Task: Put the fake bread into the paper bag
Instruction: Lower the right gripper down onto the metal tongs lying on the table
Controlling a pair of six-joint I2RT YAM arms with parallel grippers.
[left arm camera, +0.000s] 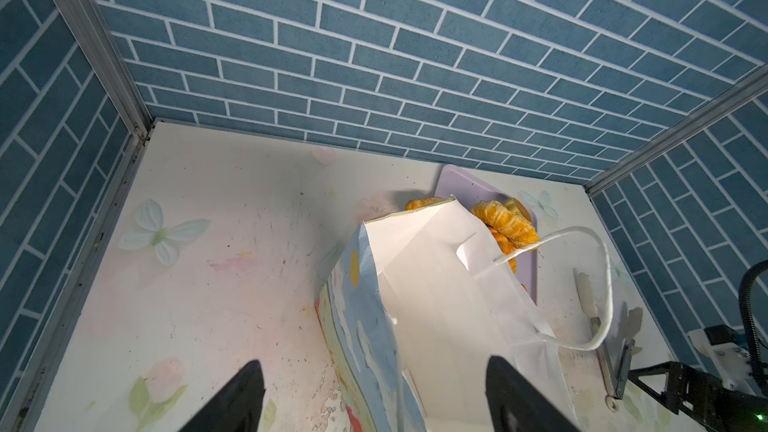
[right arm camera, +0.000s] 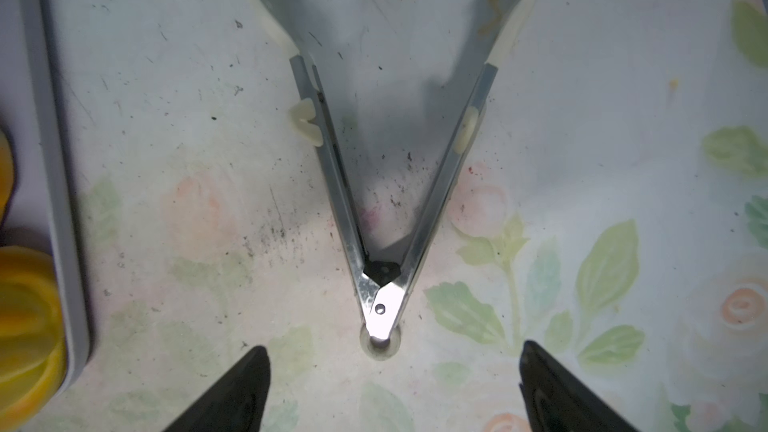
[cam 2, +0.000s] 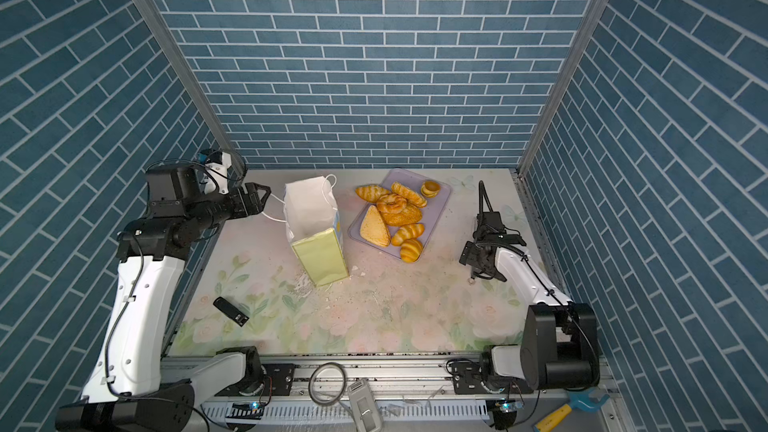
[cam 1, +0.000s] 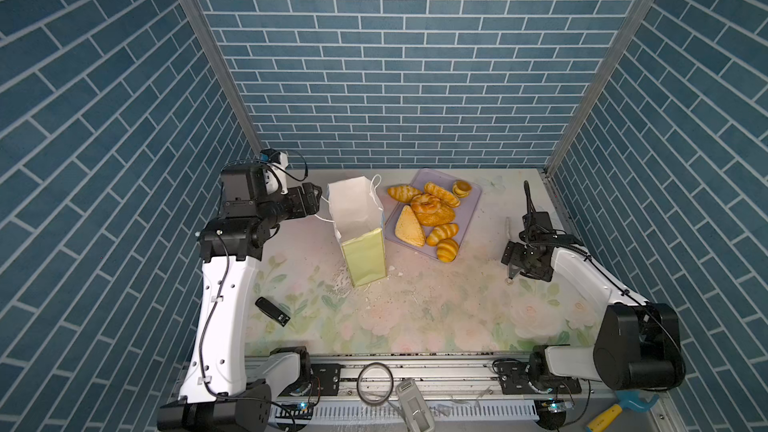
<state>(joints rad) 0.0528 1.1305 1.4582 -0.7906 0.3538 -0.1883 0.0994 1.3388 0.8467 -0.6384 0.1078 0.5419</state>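
Fake bread (cam 1: pixel 434 214): eight glossy orange pastries on one lavender tray (cam 1: pixel 467 202), floral tabletop (cam 1: pixel 415 317), blue-brick walls (cam 1: pixel 395 56); left fingers (left arm camera: pixel 232 401) and right fingers (right arm camera: pixel 232 392) released.

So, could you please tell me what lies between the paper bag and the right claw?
The lavender tray holding the fake bread, then metal tongs under the right claw, as both top views show.

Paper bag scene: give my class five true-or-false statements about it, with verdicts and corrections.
1. The paper bag stands upright, mouth open. True.
2. The fake bread is inside the bag. False: it is piled on the lavender tray.
3. In both top views the tray lies left of the bag. False: it lies to the right.
4. Metal tongs lie on the table. True.
5. The right gripper is clamped on the tongs. False: its jaws stand open, holding nothing.
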